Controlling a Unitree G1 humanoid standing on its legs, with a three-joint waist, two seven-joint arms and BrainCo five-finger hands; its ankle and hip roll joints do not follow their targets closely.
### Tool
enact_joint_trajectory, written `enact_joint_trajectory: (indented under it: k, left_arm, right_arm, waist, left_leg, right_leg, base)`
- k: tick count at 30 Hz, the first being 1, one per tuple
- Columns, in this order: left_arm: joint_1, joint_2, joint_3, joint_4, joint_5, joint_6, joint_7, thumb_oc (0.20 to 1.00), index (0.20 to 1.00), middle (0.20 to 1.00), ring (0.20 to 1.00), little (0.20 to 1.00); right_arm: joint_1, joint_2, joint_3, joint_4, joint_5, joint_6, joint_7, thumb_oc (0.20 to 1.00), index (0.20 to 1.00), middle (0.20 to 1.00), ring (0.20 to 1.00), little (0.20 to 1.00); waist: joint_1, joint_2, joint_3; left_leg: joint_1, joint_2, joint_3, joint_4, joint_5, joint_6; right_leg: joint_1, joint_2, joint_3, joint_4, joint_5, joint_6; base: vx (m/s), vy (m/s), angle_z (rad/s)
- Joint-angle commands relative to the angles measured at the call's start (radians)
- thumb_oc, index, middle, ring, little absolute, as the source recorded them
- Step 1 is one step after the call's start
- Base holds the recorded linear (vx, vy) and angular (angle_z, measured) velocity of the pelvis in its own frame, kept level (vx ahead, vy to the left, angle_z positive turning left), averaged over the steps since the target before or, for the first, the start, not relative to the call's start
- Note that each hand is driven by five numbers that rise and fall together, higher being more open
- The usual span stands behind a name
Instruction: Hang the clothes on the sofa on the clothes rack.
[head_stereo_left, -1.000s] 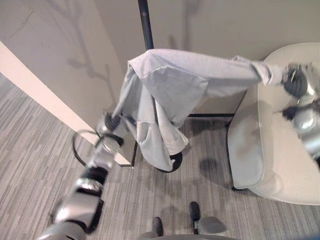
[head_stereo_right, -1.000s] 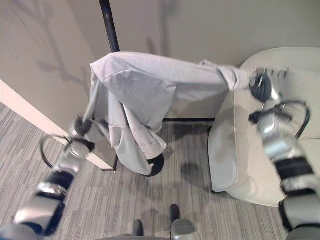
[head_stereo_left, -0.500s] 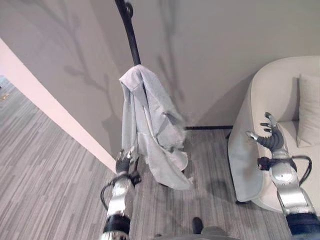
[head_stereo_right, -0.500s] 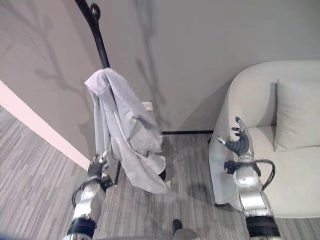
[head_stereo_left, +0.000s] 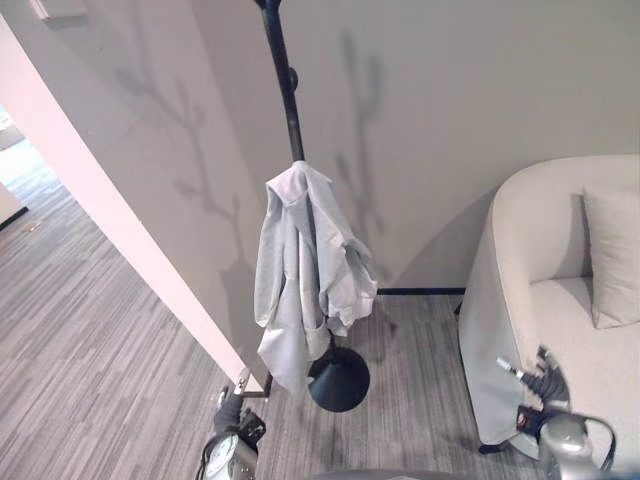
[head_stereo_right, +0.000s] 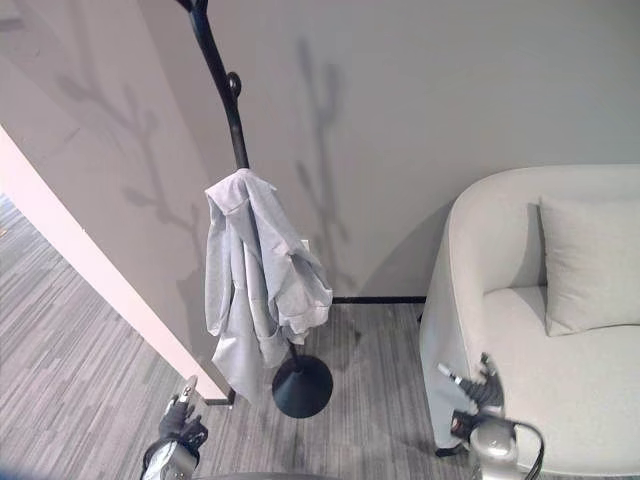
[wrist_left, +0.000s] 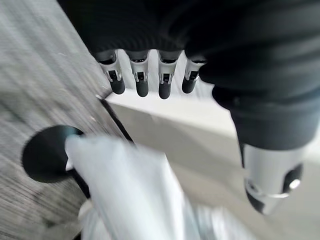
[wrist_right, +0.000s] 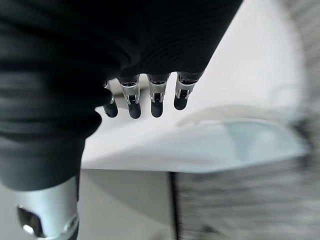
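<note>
Grey striped carpet (head_stereo_left: 120, 330) is running under a plain wall, with a cream sofa (head_stereo_right: 530, 320) and its cushion (head_stereo_right: 590, 262) off to one side. I am seeing the light grey shirt (head_stereo_left: 305, 270) hanging bunched on the black coat rack (head_stereo_left: 285, 90), above its round base (head_stereo_left: 338, 380). I am judging the hanging done. My left hand (wrist_left: 150, 80) and right hand (wrist_right: 145, 97) are hanging low, fingers straight, holding nothing. Next I am looking for more clothes.
</note>
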Motion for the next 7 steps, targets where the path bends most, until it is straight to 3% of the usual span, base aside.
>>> enact_joint_trajectory:
  k: [1,4,5,7]
  left_arm:
    - [-0.007,0.059,0.066,0.199,0.012,-0.029,-0.003,1.0,1.0,1.0,1.0,1.0]
    - [-0.008,0.081,0.054,0.293,0.032,-0.026,-0.006,1.0,1.0,1.0,1.0,1.0]
    - [0.001,0.088,0.015,0.41,0.074,-0.016,-0.025,1.0,1.0,1.0,1.0,1.0]
    - [0.01,0.092,-0.014,0.489,0.118,-0.005,-0.032,1.0,1.0,1.0,1.0,1.0]
  right_arm:
    - [-0.146,0.037,-0.116,0.346,0.348,0.071,0.06,1.0,1.0,1.0,1.0,1.0]
    - [-0.172,0.036,-0.164,0.451,0.395,0.075,0.061,1.0,1.0,1.0,1.0,1.0]
    - [-0.204,0.029,-0.246,0.617,0.435,0.071,0.036,1.0,1.0,1.0,1.0,1.0]
    - [-0.211,0.013,-0.319,0.736,0.457,0.061,0.011,1.0,1.0,1.0,1.0,1.0]
  waist:
    - [0.034,-0.001,-0.016]
    - [0.036,0.001,-0.022]
    - [0.032,-0.002,-0.031]
    - [0.029,0.004,-0.038]
  left_leg:
    - [0.12,0.109,0.024,0.008,0.007,-0.026]
    - [0.12,0.11,0.022,0.008,0.003,-0.027]
    - [0.119,0.108,0.021,0.008,0.008,-0.03]
    - [0.126,0.113,0.022,0.008,0.0,-0.03]
  right_leg:
    - [-0.06,-0.073,0.093,0.006,0.039,0.08]
    - [-0.059,-0.072,0.095,0.006,0.037,0.08]
    - [-0.059,-0.072,0.099,0.008,0.046,0.08]
    - [-0.054,-0.068,0.101,0.009,0.041,0.081]
  base:
    - [0.05,-0.005,-0.01]
    - [0.01,0.0,0.0]
    - [0.06,0.019,0.01]
    - [0.09,0.027,-0.01]
